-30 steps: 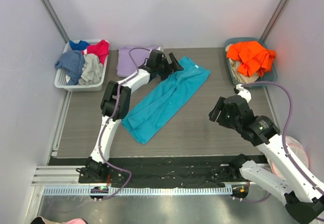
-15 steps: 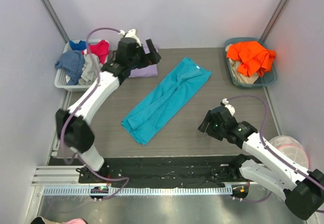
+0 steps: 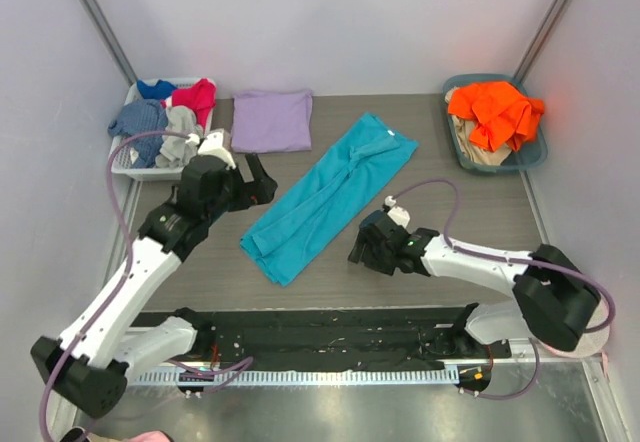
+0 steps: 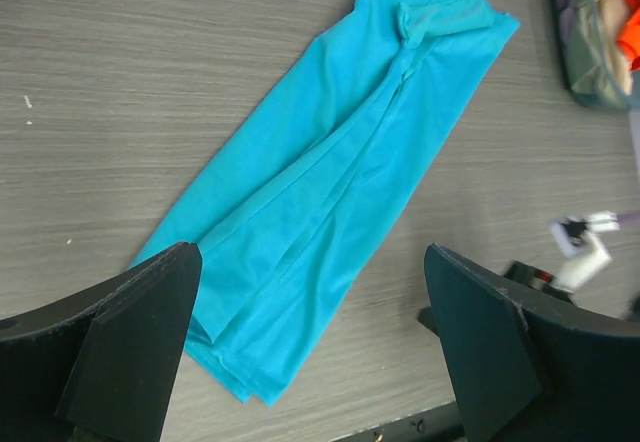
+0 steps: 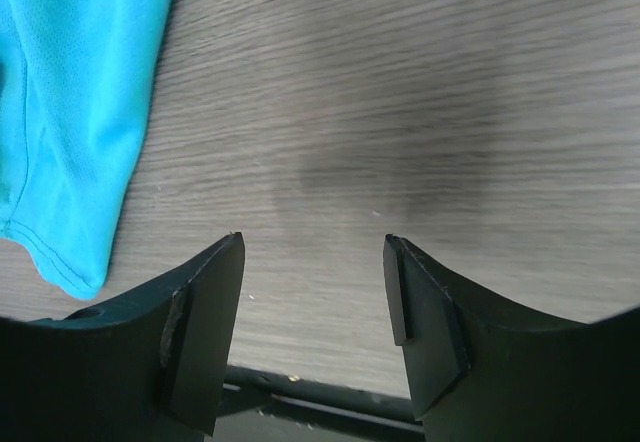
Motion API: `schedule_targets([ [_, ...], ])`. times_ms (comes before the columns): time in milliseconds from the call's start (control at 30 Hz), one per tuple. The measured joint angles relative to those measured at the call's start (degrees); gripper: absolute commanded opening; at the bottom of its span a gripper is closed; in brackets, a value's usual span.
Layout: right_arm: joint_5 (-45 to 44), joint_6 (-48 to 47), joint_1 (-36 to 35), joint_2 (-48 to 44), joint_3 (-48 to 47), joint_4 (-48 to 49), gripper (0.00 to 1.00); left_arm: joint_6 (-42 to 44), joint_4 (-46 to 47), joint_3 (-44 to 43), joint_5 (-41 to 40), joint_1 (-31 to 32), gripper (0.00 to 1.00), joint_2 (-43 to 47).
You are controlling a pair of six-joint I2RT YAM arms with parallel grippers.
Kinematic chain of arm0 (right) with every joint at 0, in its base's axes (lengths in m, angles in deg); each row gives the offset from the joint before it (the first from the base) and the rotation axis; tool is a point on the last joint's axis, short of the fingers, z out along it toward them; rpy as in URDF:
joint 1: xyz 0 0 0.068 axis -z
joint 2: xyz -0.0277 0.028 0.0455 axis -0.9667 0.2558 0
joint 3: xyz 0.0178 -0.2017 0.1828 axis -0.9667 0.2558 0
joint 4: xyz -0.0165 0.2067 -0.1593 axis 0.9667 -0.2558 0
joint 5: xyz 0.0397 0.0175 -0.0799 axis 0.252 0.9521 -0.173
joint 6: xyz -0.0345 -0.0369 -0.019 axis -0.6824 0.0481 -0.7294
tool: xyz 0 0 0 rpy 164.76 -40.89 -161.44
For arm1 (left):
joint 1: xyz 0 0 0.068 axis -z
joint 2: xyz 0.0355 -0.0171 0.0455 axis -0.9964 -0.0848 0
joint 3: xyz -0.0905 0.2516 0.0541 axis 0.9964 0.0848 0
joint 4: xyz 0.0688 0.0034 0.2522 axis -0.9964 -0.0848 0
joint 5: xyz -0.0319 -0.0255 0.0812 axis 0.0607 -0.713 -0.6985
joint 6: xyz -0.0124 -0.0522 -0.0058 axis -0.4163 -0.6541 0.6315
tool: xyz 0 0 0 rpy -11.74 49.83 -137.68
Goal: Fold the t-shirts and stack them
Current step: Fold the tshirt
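A teal t-shirt (image 3: 330, 194), folded lengthwise into a long strip, lies diagonally across the table; its white neck label is at the far end. A lavender t-shirt (image 3: 272, 120) lies folded at the back. My left gripper (image 3: 262, 184) hovers open just left of the teal strip, which fills the left wrist view as the teal t-shirt (image 4: 340, 172) beyond the left gripper (image 4: 310, 262). My right gripper (image 3: 362, 252) is low over bare table, open and empty, right of the strip's near end. In the right wrist view the right gripper (image 5: 312, 247) has the teal t-shirt's hem (image 5: 70, 112) to its left.
A white basket (image 3: 120, 167) at the back left holds red, blue and grey garments. A teal bin (image 3: 535, 152) at the back right holds an orange garment (image 3: 495, 112). Walls close in on both sides. The black base rail runs along the near edge.
My left arm swung back from the lavender shirt to the teal strip's left side. My right arm dropped low and reached left toward the strip's near end. Both grippers stayed open.
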Motion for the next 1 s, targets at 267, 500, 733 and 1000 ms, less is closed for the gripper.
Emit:
schedule_targets([
  [267, -2.51, 4.33, -5.60, 13.46, -7.98, 6.25, 0.65, -0.17, -4.90, 0.55, -0.11, 0.09, 1.00, 8.92],
  [500, -3.78, 6.36, -6.93, 21.90, -15.76, 9.49, 0.60, -0.28, -8.13, 1.92, -0.07, 0.09, 1.00, 11.17],
  [733, -4.39, 6.64, -6.91, 26.16, -18.45, 10.91, 0.11, -1.29, -10.19, 3.63, -0.11, 0.09, 1.00, 14.12],
  [1000, -5.51, 7.19, -6.32, 24.37, -14.25, 14.75, 0.01, -1.77, -11.85, 5.79, -0.13, 0.09, 1.00, 15.23],
])
